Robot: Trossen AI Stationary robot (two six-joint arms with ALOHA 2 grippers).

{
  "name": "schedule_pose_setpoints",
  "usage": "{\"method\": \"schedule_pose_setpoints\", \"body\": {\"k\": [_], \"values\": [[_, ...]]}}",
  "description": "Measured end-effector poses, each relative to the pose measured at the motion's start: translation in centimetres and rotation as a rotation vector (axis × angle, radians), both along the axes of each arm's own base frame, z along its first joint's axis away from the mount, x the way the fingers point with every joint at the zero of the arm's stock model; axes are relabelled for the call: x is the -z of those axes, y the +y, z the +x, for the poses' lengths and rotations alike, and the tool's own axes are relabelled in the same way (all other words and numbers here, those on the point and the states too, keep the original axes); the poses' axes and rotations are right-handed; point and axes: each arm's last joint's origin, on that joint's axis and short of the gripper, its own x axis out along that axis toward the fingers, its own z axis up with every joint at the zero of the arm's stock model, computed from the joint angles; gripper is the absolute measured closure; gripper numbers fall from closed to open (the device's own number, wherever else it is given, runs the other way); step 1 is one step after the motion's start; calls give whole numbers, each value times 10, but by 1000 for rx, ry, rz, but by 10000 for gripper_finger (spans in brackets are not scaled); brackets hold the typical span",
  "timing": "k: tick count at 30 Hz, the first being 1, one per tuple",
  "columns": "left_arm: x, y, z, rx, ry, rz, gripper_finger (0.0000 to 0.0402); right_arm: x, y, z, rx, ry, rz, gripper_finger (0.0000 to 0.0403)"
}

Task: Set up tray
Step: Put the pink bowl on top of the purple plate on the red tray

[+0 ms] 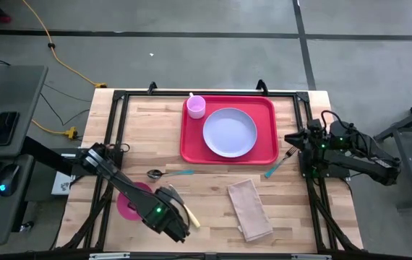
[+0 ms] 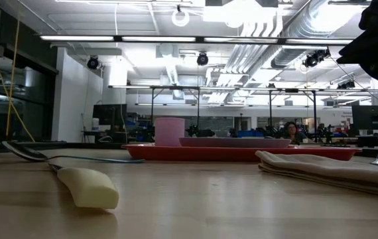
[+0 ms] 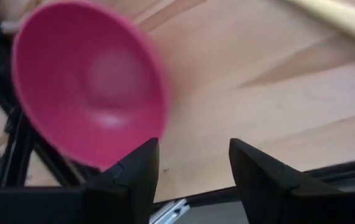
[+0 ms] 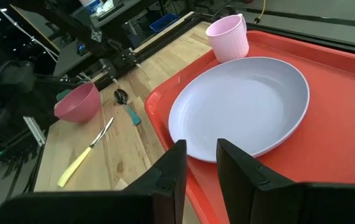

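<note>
The red tray (image 1: 229, 128) lies at the table's far middle. On it are a lavender plate (image 1: 230, 132) and a pink cup (image 1: 196, 107). My right gripper (image 4: 202, 165) is open and empty, hovering by the tray's right edge (image 1: 293, 139). My left gripper (image 3: 193, 165) is open near the table's front left (image 1: 171, 219), beside a pink bowl (image 3: 90, 81). The bowl rests on the table under the left arm (image 1: 130, 199) and also shows in the right wrist view (image 4: 76, 102). My left gripper has both fingertips well above the bowl's rim (image 3: 127, 146). It does not touch the rim.
A yellow-handled knife (image 1: 189, 214) lies by my left gripper. A teal-handled spoon (image 1: 164, 173) lies in front of the tray. A teal-handled fork (image 1: 281, 162) is off the tray's right front corner. A folded tan napkin (image 1: 250, 209) lies front right.
</note>
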Motion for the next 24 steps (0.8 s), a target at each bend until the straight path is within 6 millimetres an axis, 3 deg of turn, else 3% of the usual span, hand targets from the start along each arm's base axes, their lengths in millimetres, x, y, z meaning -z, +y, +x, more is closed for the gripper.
{"method": "schedule_pose_setpoints", "body": {"k": [12,24], "values": [[12,3,-5,-8,-2,-17,179,0,0,0,-12,3,-9,336],[44,9,-12,-18,63,21,179,0,0,0,-13,3,-8,336]]}}
